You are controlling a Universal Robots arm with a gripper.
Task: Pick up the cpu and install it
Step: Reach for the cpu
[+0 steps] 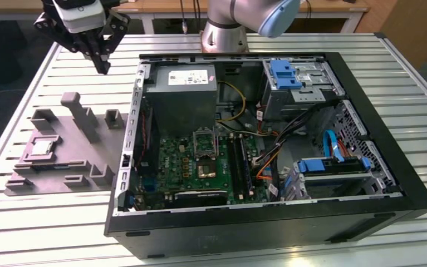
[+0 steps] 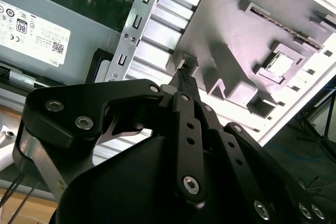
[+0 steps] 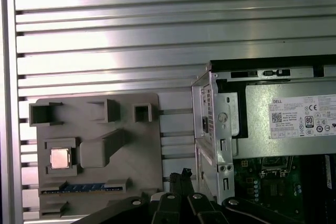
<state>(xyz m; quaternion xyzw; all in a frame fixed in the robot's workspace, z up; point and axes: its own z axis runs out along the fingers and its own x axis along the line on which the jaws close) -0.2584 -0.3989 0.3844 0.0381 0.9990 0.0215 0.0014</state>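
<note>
The cpu [image 1: 42, 147] is a small silvery square lying flat in a recess of the grey plastic fixture [image 1: 75, 161], on the exterior view's left. It also shows in both wrist views [image 2: 281, 65] [image 3: 60, 158]. My gripper [image 1: 102, 68] hangs high above the table behind the fixture, well clear of the cpu. Its black fingers meet at the tips [image 2: 185, 74] [image 3: 185, 173], shut with nothing between them. The metal-framed socket [image 1: 204, 142] sits on the green board inside the open computer case.
The open black computer case [image 1: 391, 167] takes up the middle and the exterior view's right of the slatted metal table [image 1: 20, 222]. Its steel side wall [image 1: 131, 139] rises beside the fixture. A grey power supply [image 1: 187, 94], cables and blue drive brackets stand inside.
</note>
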